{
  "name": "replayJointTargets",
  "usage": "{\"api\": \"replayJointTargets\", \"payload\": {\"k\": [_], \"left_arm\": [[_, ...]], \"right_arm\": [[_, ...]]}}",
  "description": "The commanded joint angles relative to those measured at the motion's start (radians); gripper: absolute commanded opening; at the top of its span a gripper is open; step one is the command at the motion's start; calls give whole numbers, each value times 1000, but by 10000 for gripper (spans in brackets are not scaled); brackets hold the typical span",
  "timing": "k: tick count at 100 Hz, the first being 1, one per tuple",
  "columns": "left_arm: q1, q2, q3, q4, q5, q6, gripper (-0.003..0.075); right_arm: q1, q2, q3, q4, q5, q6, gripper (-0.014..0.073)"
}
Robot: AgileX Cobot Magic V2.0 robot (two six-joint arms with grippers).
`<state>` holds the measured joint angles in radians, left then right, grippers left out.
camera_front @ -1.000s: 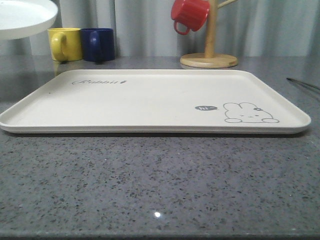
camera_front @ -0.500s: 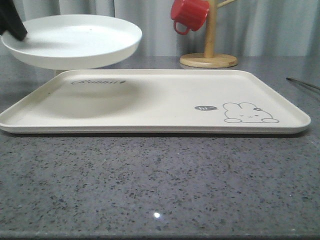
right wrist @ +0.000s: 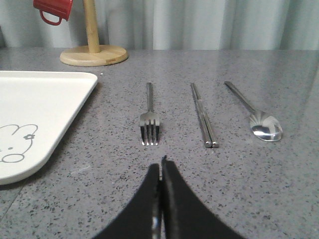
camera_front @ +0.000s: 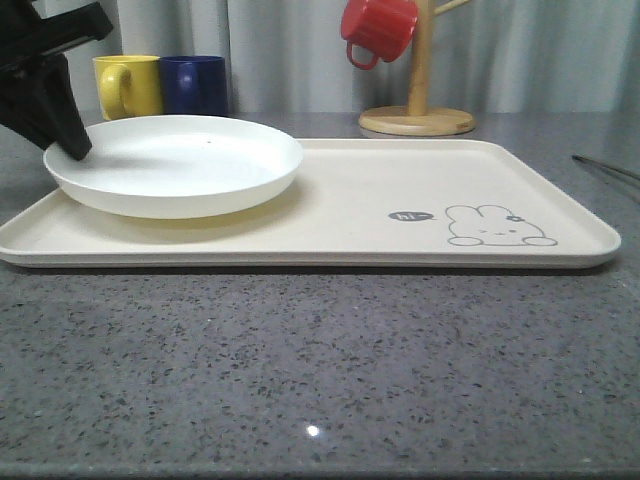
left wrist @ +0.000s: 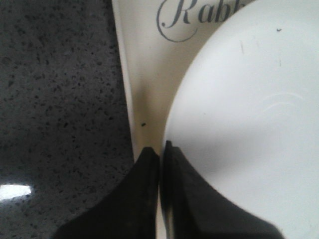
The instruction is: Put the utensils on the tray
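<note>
The cream tray [camera_front: 400,180] with the rabbit drawing lies mid-table. My left gripper [camera_front: 70,148] is shut on the rim of a white plate [camera_front: 175,160], held low over the tray's left part; whether the plate touches the tray is unclear. In the left wrist view the jaws [left wrist: 160,149] pinch the plate's edge [left wrist: 249,124] above the tray's rim [left wrist: 144,74]. On the table right of the tray [right wrist: 40,109] lie the fork [right wrist: 149,119], chopsticks [right wrist: 203,117] and spoon [right wrist: 259,119], side by side. My right gripper [right wrist: 160,167] is shut and holds nothing, just short of the fork's tines.
A yellow mug [camera_front: 128,86] and a blue mug [camera_front: 195,86] stand behind the tray's left corner. A wooden mug stand [camera_front: 418,118] with a red mug [camera_front: 378,30] hanging on it is at the back. Bare grey stone counter [camera_front: 320,370] runs in front.
The plate has come down and to the right with my left gripper, from above the tray's back left corner to low over its left part. The mugs behind show again.
</note>
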<state>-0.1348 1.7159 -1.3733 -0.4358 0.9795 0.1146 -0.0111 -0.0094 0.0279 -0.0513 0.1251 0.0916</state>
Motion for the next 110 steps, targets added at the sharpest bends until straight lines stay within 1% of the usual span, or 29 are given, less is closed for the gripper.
{"api": "replayJointTargets", "payload": {"k": [1,10,23,27,30,36,43,50,57,62,76,91,110], "left_arm": [[-9,-33,-31,-61,-25,5,17],[-9,-24,-31,-62,-25,5,93],[-9,-22,-34,-62,-35,5,268],[-9,-24,-40,-62,-41,5,300],[-9,-26,-44,-60,-50,5,308],[-9,-37,-57,-42,-65,5,296],[-9,-66,-62,-21,-109,5,242],[-9,-107,-62,39,-154,1,149],[-9,-154,-62,115,-181,-17,36],[-9,-188,-60,161,-191,-33,-20],[-9,-280,-24,261,-212,-33,-19],[-9,-393,85,301,-315,-33,-19],[-9,-563,243,313,-363,-33,-19]], "right_arm": [[-2,-19,0,-1,-79,-7,-67],[-2,-19,0,-1,-79,-7,-67],[-2,-19,0,-1,-79,-7,-67],[-2,-19,0,-1,-79,-7,-67],[-2,-19,0,-1,-79,-7,-67],[-2,-19,0,-1,-79,-7,-67],[-2,-19,0,-1,-79,-7,-67],[-2,-19,0,-1,-79,-7,-67],[-2,-19,0,-1,-79,-7,-67],[-2,-19,0,-1,-79,-7,-67],[-2,-19,0,-1,-79,-7,-67],[-2,-19,0,-1,-79,-7,-67],[-2,-19,0,-1,-79,-7,-67]]}}
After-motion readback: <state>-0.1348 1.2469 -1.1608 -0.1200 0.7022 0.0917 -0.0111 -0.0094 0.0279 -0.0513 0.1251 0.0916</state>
